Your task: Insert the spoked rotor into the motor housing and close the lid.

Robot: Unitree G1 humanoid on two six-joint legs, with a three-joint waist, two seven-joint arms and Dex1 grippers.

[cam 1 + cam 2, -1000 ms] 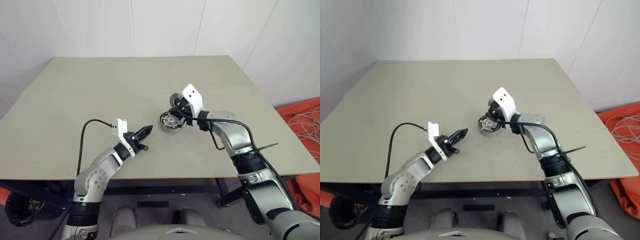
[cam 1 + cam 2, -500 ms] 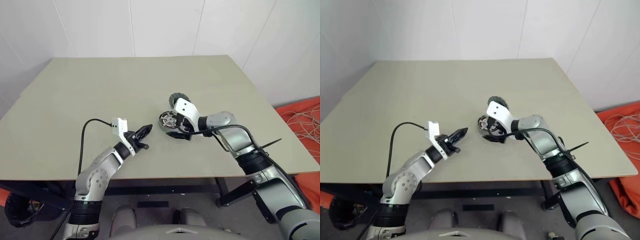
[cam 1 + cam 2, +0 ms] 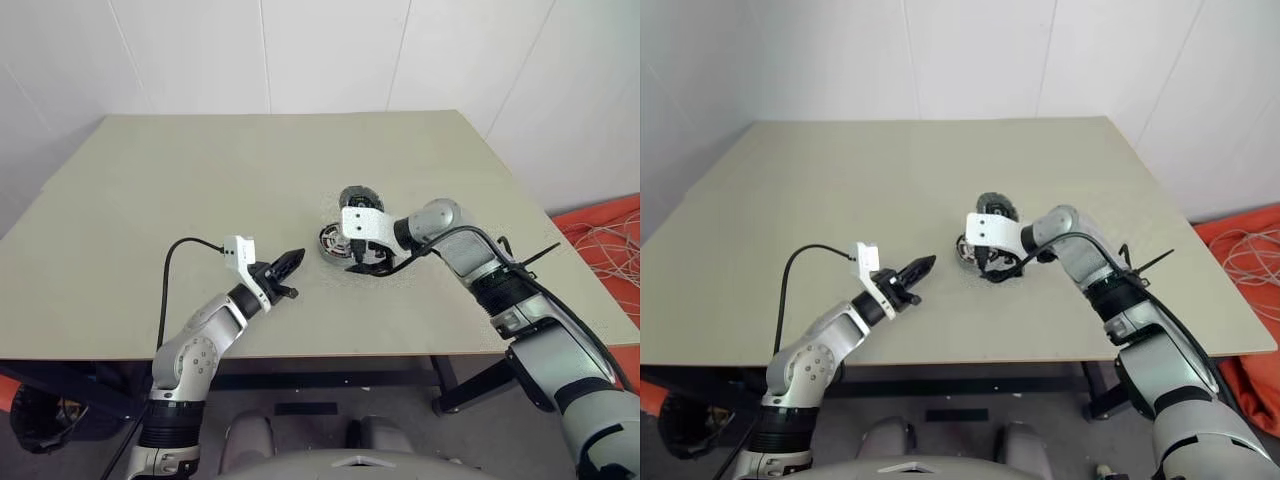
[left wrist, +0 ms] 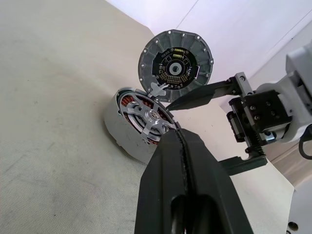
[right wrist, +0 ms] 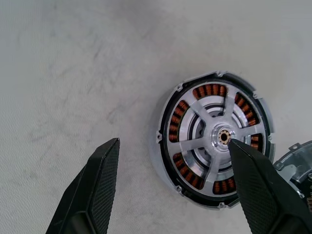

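1. On the left, the left gripper [image 3: 292,264] hangs just above the counter [image 3: 180,190] with its fingers pressed together and nothing between them, pointing toward the motor a short way off; it takes no part in the work at this moment.

2. At the centre, the motor housing [image 5: 213,141] sits flat on the counter, and the spoked rotor [image 5: 214,139] lies inside it, its silver spokes over the ring of copper windings and its dark rim inside the housing's wall. By the look of it, the first half of the job, seating the rotor, is done; whether it is fully home cannot be told.

3. Just beyond the housing, the lid [image 4: 175,67] stands upright on its joint at the housing's far edge, its dark-centred, ribbed inner face turned toward the rotor. The lid is plainly not yet closed.

4. On the right, the right gripper [image 5: 170,161] hovers over the housing with its fingers spread wide and gripping nothing, one fingertip poised over the rotor's hub.

5. What remains, as I judge it: swing the lid down onto the housing and press it shut.
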